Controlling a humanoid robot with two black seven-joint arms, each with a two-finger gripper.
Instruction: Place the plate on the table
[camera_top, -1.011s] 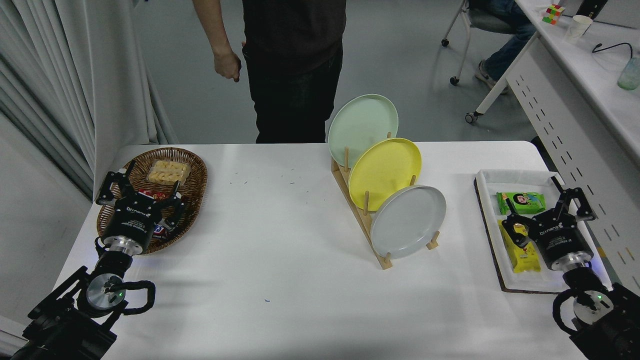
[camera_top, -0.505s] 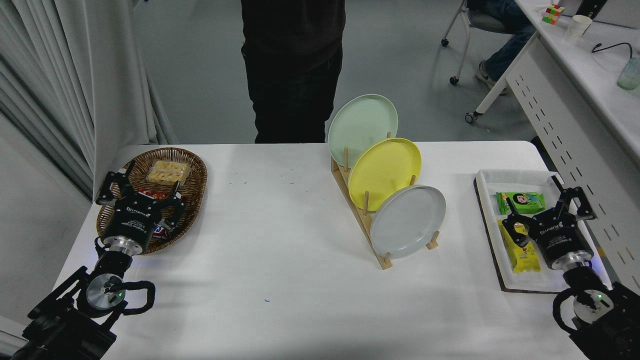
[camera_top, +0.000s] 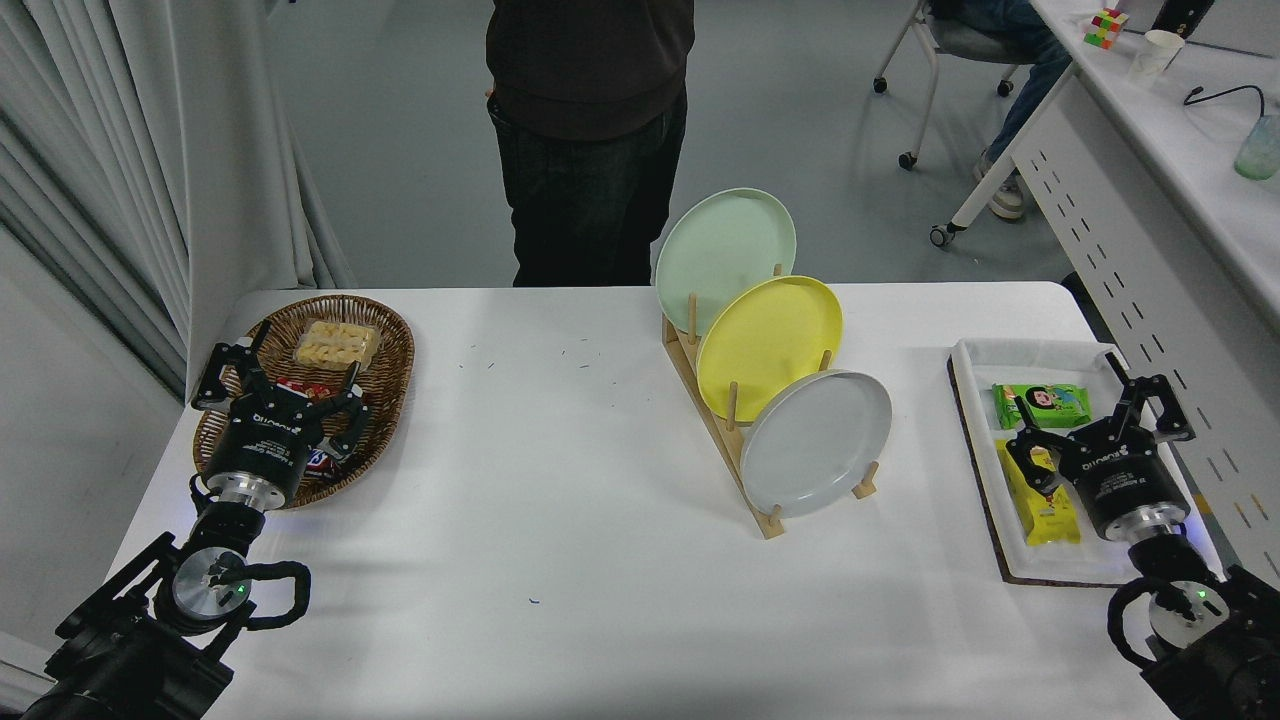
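The light-grey plate (camera_top: 815, 442) stands on edge in the front slot of a wooden rack (camera_top: 742, 462) on the white table (camera_top: 560, 500). Behind it in the same rack lean a yellow plate (camera_top: 768, 345) and a pale mint-green plate (camera_top: 725, 258). My right gripper (camera_top: 1090, 420) hangs open over the white tray at the right, well clear of the plate, with nothing between its fingers. My left gripper (camera_top: 282, 372) is parked open over the wicker basket at the lower left.
A white tray (camera_top: 975, 400) at the right holds a green packet (camera_top: 1040, 404) and a yellow packet (camera_top: 1045, 505). The wicker basket (camera_top: 385, 390) at the left holds snacks. A person (camera_top: 590, 130) stands at the far edge. A white desk (camera_top: 1160, 180) lies at the right.
The person at the far side has shifted slightly and the hand seen earlier is out of view. My right gripper has not moved. The plates have not moved.
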